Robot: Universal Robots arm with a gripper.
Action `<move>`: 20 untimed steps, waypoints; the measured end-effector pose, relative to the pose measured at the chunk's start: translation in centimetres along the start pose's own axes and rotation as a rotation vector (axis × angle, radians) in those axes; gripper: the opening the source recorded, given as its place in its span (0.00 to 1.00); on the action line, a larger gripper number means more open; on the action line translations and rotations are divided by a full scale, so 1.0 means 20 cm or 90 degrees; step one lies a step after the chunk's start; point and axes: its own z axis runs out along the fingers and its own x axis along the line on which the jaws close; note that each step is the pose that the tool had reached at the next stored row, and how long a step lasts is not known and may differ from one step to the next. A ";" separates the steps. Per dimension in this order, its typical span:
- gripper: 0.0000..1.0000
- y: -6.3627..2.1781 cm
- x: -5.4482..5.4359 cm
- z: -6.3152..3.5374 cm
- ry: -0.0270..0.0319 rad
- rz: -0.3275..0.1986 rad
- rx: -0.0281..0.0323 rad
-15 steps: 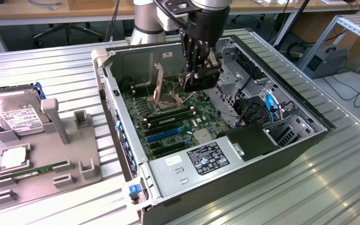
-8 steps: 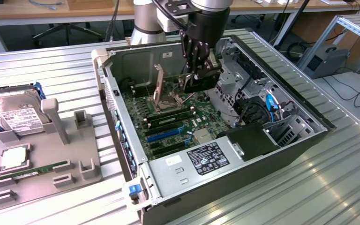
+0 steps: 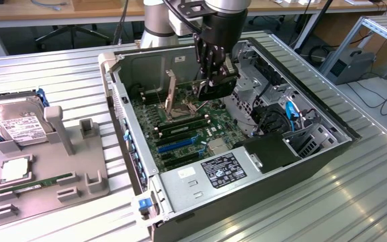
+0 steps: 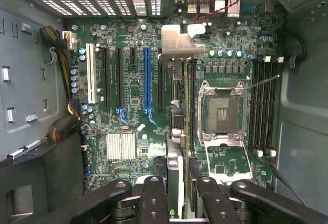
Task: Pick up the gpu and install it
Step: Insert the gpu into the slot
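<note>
The gripper [image 3: 215,75] is positioned inside the open computer case [image 3: 328,146], above the motherboard [image 3: 180,136]. The card [image 4: 177,131] is clamped edge-on between the fingers [image 4: 154,198], its metal bracket [image 4: 177,42] pointing toward the rear slots. It is held over the board between the blue slot [image 4: 147,78] and the processor socket [image 4: 221,112]. A hard drive [image 3: 15,123] rests on the grey holder [image 3: 46,176] outside the case.
</note>
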 end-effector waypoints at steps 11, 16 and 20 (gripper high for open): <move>0.27 0.002 0.02 0.016 0.0000 0.000 0.0000; 0.27 0.003 0.03 0.026 0.0000 0.000 0.0000; 0.27 0.003 0.03 0.028 0.0000 0.000 0.0000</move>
